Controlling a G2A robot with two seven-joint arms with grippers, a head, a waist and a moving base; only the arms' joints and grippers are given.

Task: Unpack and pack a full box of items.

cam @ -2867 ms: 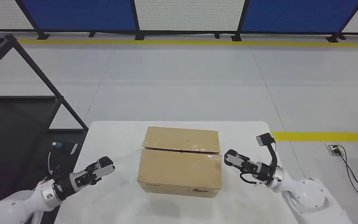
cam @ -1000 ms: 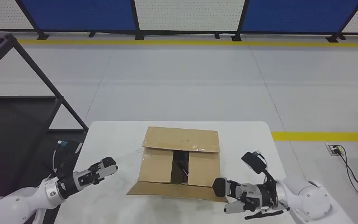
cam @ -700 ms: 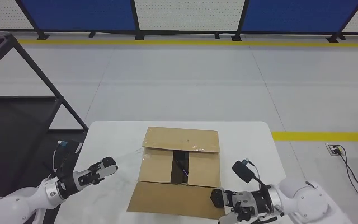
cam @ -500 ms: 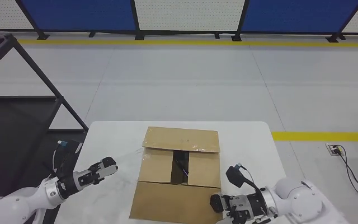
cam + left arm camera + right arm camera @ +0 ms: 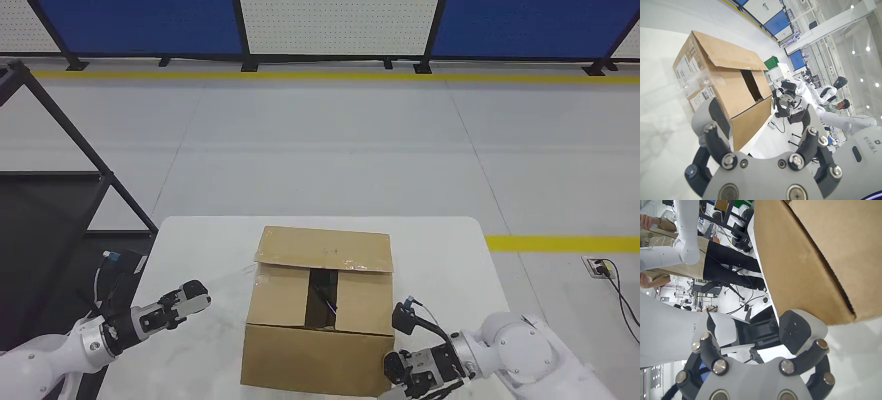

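The brown cardboard box (image 5: 300, 308) stands mid-table. Its near outer flap (image 5: 312, 356) hangs down over the front side, while the far outer flap (image 5: 322, 247) lies flat on top. Two inner flaps are down with a dark gap (image 5: 322, 298) between them. My right gripper (image 5: 405, 372) is open at the box's front right corner, one finger pad (image 5: 796, 330) right at the hanging flap's (image 5: 806, 260) edge. My left gripper (image 5: 185, 300) stays open left of the box, holding nothing; the left wrist view shows the box (image 5: 721, 79) beyond its fingers (image 5: 718, 115).
The white table (image 5: 200, 245) has bare room left and right of the box. A black metal rack (image 5: 60, 200) stands beside the table on the left. Loose clear tape (image 5: 696, 80) hangs from the box's left end.
The near outer flap went from closed to swung outward and down over the front. My right arm travelled from the box's right side to its front right corner. The left arm barely moved.
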